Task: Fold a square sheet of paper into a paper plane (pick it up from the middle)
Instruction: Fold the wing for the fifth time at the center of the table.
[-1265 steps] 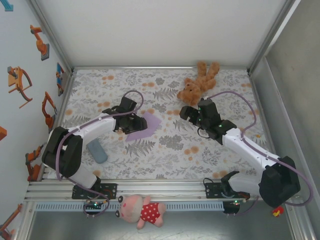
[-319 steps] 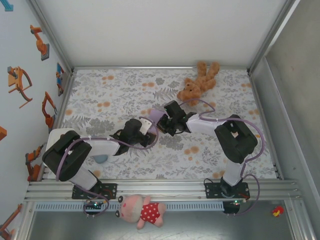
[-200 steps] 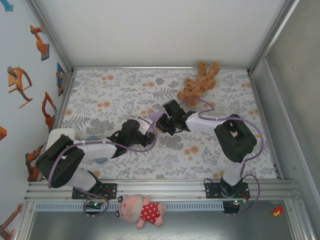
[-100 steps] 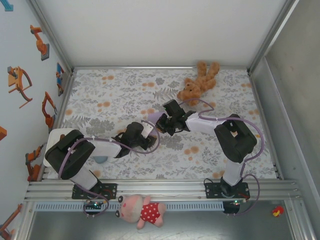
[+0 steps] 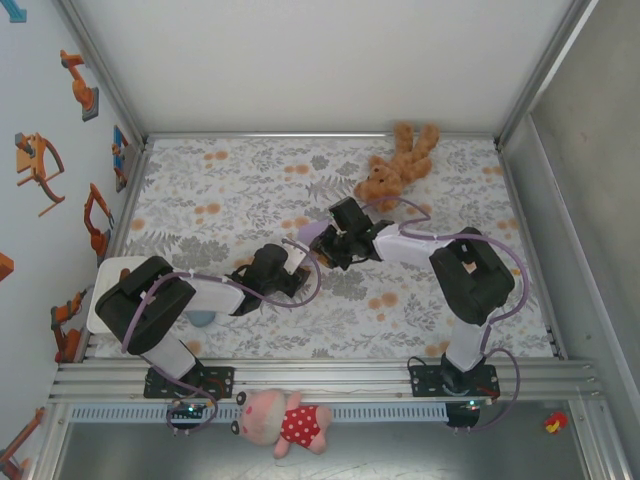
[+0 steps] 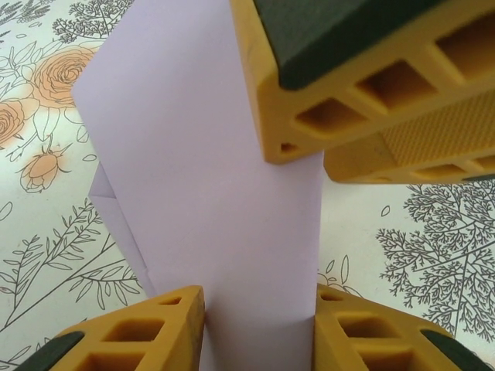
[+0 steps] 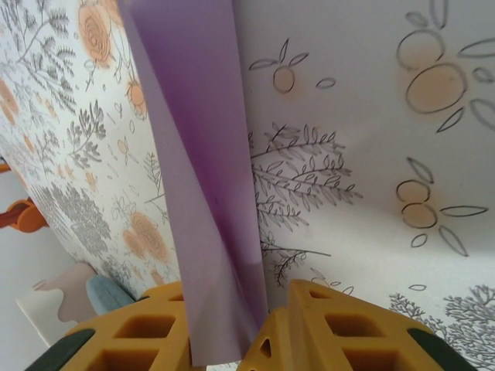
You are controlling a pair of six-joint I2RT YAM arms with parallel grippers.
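left fingers (image 6: 131,340): you have them set apart with the folded lilac sheet (image 6: 209,193) filling the gap. each long edge of the strip touches an inner face. you cannot tell from this whether they are clamping it or only bracketing it.
right fingers (image 7: 340,336): close together, with the strip's end running down into the narrow slot between them. the paper lies at the left finger. whether they pinch it firmly, you cannot tell.
folded lilac sheet: a long narrow strip spanning from your left fingers to your right fingers, which meet it partway along its right edge in the left wrist view. a small flap pokes out on the left of the strip, just beyond the left fingers. in the right wrist view one layer splays away from the other along a crease.
desk (image 5: 450,180): floral cover, lying beyond both pairs of fingers.
teddy bear (image 5: 395,165): brown, on the desk past the right fingers, well apart from them.
grey-blue pad (image 5: 203,318): behind the left fingers, beside that arm.
pig toy (image 5: 285,420): in a red dress, off the desk, behind both arms' bases.
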